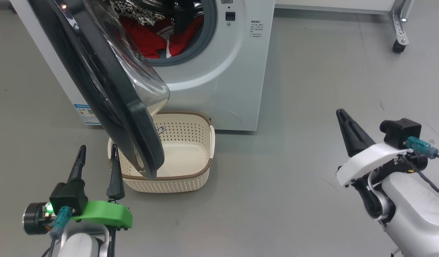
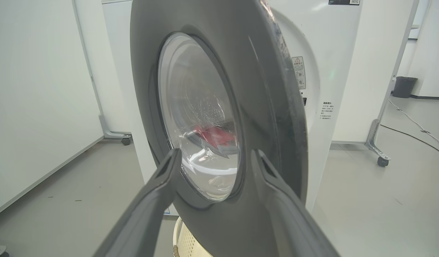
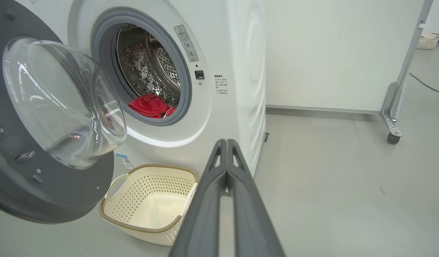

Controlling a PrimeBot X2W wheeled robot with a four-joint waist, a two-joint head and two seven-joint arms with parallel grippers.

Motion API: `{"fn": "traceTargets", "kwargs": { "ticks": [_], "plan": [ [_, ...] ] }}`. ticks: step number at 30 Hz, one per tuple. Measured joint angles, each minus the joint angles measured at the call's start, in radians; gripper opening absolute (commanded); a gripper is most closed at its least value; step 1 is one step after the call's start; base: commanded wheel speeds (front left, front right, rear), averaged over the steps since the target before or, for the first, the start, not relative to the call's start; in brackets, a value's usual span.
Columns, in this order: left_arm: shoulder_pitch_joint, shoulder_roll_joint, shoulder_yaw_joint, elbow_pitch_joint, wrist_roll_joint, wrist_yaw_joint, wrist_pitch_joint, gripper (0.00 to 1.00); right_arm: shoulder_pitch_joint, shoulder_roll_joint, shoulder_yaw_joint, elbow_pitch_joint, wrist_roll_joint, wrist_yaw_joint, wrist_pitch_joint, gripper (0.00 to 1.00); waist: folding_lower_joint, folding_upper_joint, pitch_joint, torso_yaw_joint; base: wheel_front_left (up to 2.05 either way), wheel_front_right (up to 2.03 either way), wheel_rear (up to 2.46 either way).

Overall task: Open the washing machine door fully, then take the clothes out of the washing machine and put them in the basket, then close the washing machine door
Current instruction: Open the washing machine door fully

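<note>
Head view: door (image 1: 108,89) half-open over the basket (image 1: 211,142), its rim just beyond the left gripper (image 1: 98,147), fingers spread and empty. The right gripper (image 1: 340,112), fingers pressed together, lies well apart to the right. The clothes (image 1: 144,39) lie inside the machine (image 1: 219,89).

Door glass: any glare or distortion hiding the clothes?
Head view: small highlight on the washing machine door, the clothes clear past it. Left wrist view: they're a warped red smear through the glass. Right wrist view: streaky reflections on the glass, clothes sharp.
</note>
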Motion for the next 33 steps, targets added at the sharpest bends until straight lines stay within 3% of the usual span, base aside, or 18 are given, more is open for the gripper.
{"fn": "traceTargets", "kwargs": {
  "ticks": [5,6,7,8,9,33],
  "plan": [
    [0.007,0.000,0.018,-0.002,0.000,-0.001,0.000,1.00,0.016,0.024,-0.100,-0.088,-0.078,-0.014,0.000,0.00,0.0000,0.0000,-0.004,-0.010,0.00,0.00,0.00],
    [0.012,0.000,0.021,-0.001,0.000,-0.001,0.000,1.00,0.029,0.028,-0.110,-0.100,-0.092,-0.016,0.000,0.14,0.0000,0.0000,-0.006,-0.012,0.00,0.00,0.00],
    [0.018,0.000,0.022,-0.001,0.000,-0.001,0.000,1.00,0.048,0.033,-0.123,-0.110,-0.108,-0.017,0.000,0.42,0.0000,0.0000,-0.009,-0.014,0.00,0.00,0.00],
    [0.023,0.000,0.022,0.001,0.001,-0.002,0.000,1.00,0.068,0.036,-0.134,-0.120,-0.124,-0.018,0.000,0.78,0.0000,0.0000,-0.011,-0.016,0.00,0.00,0.00],
    [0.027,0.000,0.022,0.003,0.002,-0.005,0.000,1.00,0.086,0.037,-0.140,-0.128,-0.142,-0.021,0.000,1.00,0.0000,0.0000,-0.014,-0.018,0.00,0.00,0.00],
    [0.067,-0.002,0.020,0.033,0.004,-0.033,0.000,1.00,0.315,0.110,-0.279,-0.269,-0.361,-0.035,0.000,1.00,0.0000,0.0000,-0.028,-0.049,0.00,0.00,0.00]
  ]
}}
